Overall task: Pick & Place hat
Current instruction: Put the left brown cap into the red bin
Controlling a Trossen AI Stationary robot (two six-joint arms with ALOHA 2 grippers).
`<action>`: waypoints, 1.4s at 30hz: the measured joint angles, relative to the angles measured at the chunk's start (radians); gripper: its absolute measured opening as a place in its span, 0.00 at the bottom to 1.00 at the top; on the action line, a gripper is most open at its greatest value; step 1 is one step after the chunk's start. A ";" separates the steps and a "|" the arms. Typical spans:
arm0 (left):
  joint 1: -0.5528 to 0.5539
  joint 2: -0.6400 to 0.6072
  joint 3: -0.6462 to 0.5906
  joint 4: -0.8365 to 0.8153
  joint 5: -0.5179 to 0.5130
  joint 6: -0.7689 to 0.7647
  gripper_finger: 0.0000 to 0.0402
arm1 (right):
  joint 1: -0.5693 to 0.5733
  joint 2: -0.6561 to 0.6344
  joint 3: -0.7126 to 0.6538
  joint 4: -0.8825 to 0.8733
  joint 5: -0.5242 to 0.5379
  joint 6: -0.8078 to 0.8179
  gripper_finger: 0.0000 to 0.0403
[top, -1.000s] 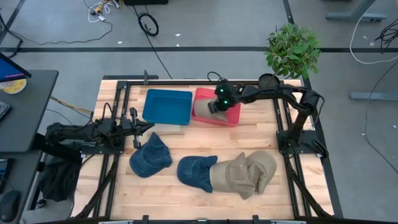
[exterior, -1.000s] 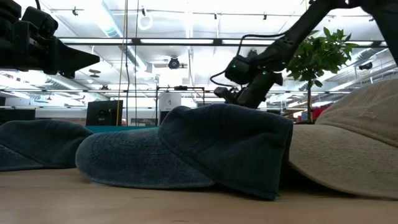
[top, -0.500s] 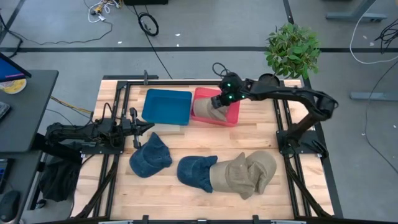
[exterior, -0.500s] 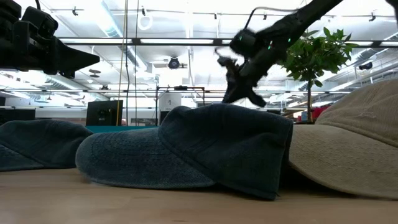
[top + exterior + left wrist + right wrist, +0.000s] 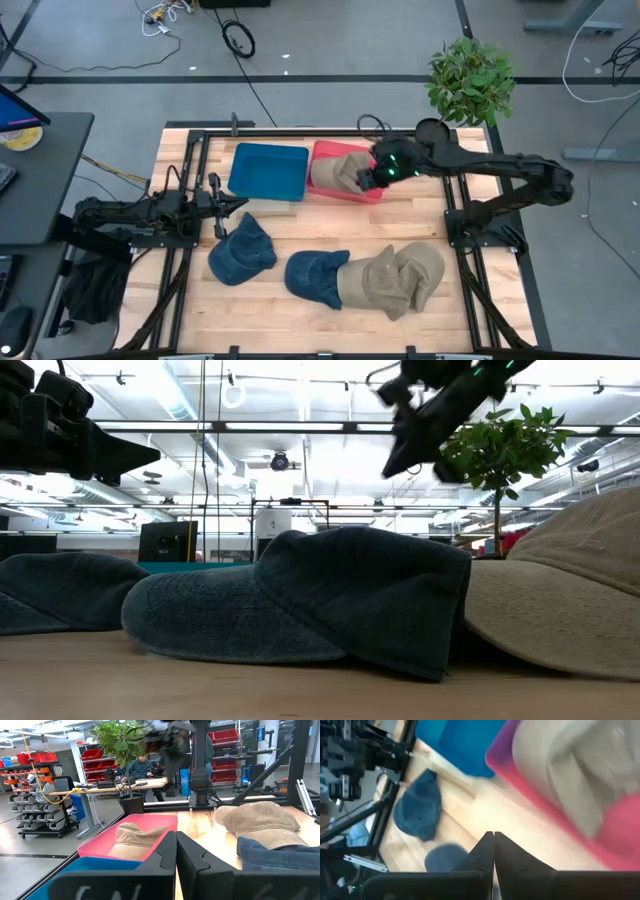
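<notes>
Seen from above, a tan hat (image 5: 340,170) lies in the pink bin (image 5: 372,190) at the far side of the desk (image 5: 300,310), beside a blue bin (image 5: 268,172). We find the right gripper (image 5: 378,176) raised over the pink bin's edge, its jaws closed and empty. The left gripper (image 5: 226,205) waits with jaws shut near a blue hat (image 5: 240,250). Another blue hat (image 5: 312,277) and two tan hats (image 5: 400,278) overlap at the desk's near side.

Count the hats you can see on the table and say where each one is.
5: a tan hat in the red bin, a blue hat front left, another blue hat front centre, overlapped by two tan hats. None seems hidden.
</notes>
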 joint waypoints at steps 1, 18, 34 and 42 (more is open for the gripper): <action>0.000 0.000 0.000 0.000 0.000 0.000 0.01 | 0.034 -0.023 0.000 -0.025 0.036 0.036 0.04; 0.000 0.000 0.000 0.000 0.000 0.000 0.01 | 0.492 -0.180 -0.001 -0.235 0.230 0.409 0.07; 0.000 0.000 0.000 0.000 0.000 0.000 0.01 | 0.705 -0.154 -0.025 -0.424 0.176 0.429 0.76; 0.000 0.000 0.000 0.000 0.000 0.000 0.01 | 0.797 -0.083 -0.235 -0.035 0.161 0.595 0.97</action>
